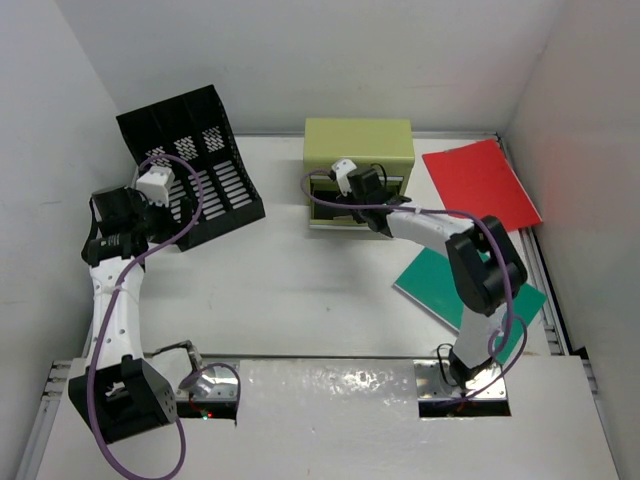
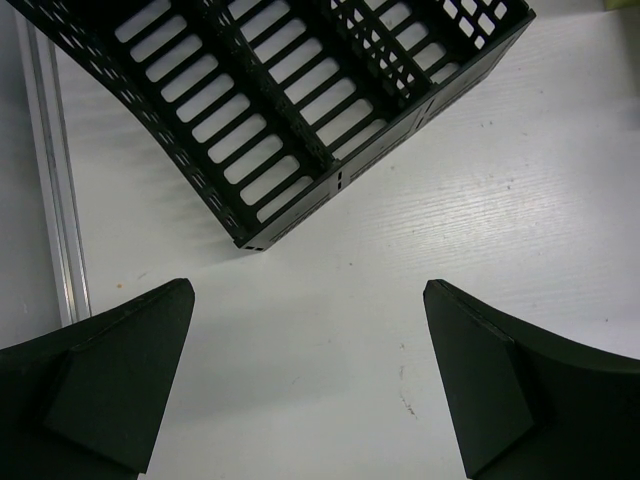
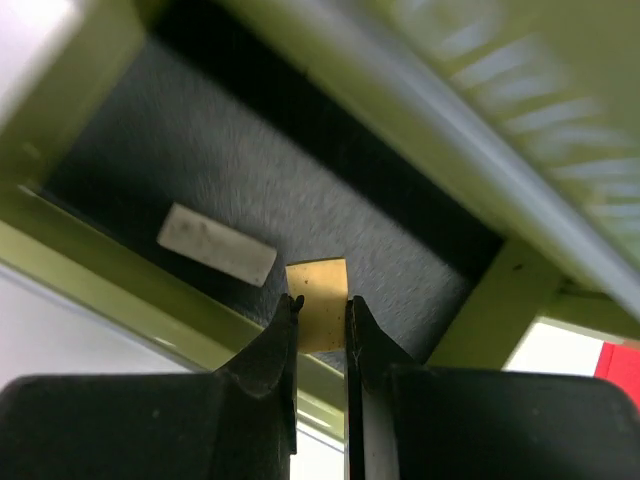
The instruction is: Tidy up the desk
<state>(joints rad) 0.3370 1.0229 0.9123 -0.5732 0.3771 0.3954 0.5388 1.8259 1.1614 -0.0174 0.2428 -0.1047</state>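
The white desk point(image 1: 300, 290) holds an olive-green drawer chest point(image 1: 358, 143) at the back with its drawer pulled open. My right gripper point(image 1: 352, 200) hangs over that drawer. In the right wrist view the gripper point(image 3: 320, 315) is shut on a small tan flat piece point(image 3: 318, 285) held above the drawer's front rim point(image 3: 150, 300). A white eraser-like block point(image 3: 216, 244) lies on the drawer's dark grey floor. My left gripper point(image 1: 135, 222) is open and empty over bare desk point(image 2: 330, 300), just in front of the black file rack point(image 2: 290, 90).
The black slotted rack point(image 1: 195, 165) stands at the back left. A red folder point(image 1: 482, 182) lies at the back right and a green folder point(image 1: 440, 280) lies under the right arm. A metal rail point(image 2: 55, 200) runs along the desk's left edge.
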